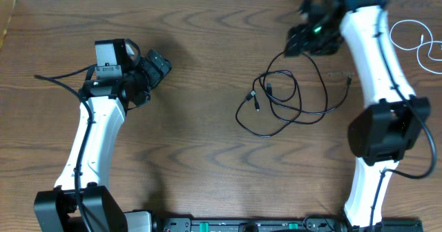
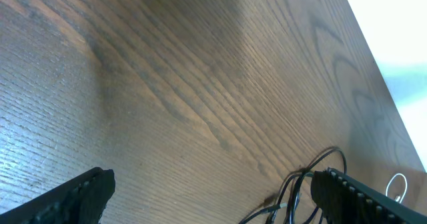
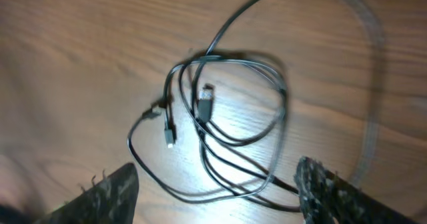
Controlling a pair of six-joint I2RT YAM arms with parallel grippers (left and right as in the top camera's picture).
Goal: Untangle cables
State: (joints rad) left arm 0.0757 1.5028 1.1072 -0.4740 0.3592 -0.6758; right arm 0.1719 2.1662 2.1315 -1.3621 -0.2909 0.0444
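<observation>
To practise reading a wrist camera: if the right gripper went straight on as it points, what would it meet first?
Probably the black cable, looped on the table straight ahead of the right gripper; depth is unclear.

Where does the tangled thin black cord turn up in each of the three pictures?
Overhead: the thin black cord lies in loose loops right of centre.
Left wrist: only part of the cord shows, low down towards the right.
Right wrist: the cord fills the middle, with its plug ends inside the loops.
Shared landmark: the brown wood-grain table, under the cord in all three views.
</observation>
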